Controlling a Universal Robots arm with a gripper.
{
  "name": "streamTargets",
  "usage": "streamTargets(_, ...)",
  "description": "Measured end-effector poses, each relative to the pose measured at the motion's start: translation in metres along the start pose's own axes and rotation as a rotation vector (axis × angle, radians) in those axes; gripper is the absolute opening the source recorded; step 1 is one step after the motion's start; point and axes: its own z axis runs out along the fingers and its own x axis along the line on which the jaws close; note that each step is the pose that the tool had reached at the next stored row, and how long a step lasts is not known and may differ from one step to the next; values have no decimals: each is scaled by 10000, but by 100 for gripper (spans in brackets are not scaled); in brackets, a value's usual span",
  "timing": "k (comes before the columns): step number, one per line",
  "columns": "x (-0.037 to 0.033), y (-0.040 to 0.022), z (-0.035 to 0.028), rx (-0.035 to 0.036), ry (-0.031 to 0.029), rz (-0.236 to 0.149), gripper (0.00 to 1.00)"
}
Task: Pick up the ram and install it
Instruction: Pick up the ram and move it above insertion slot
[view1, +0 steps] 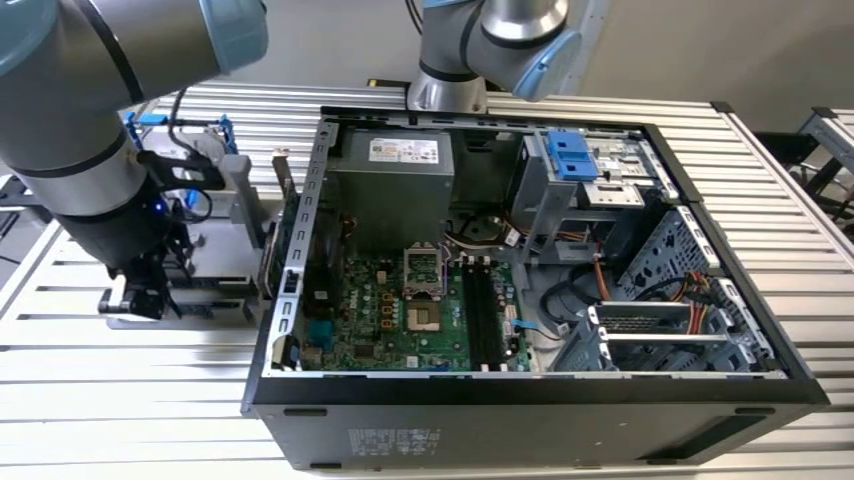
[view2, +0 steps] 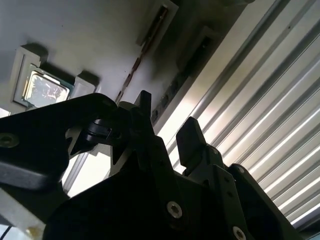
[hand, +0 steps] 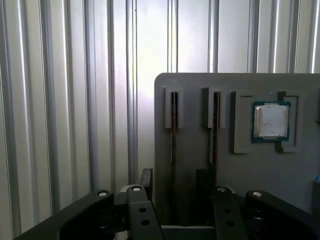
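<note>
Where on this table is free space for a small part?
The ribbed metal table is bare at the exterior view's lower left, bordered by the grey tray and the open black computer case, and on that view's right beside the case. Crowded: the tray under the black gripper, and inside the case.

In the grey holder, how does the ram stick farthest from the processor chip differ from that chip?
The ram stick stands on edge in a narrow slot; the processor chip lies flat in a square recess. The ram stick shows as a long dark line; the processor chip as a pale silver square. Both sit in the grey holder on the slatted table.
</note>
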Motion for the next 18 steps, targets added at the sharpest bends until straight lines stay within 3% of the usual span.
streamTargets(11,2,18,159,-1,1,0,100)
streamTargets(18,1,19,164,-1,-2,-11,100)
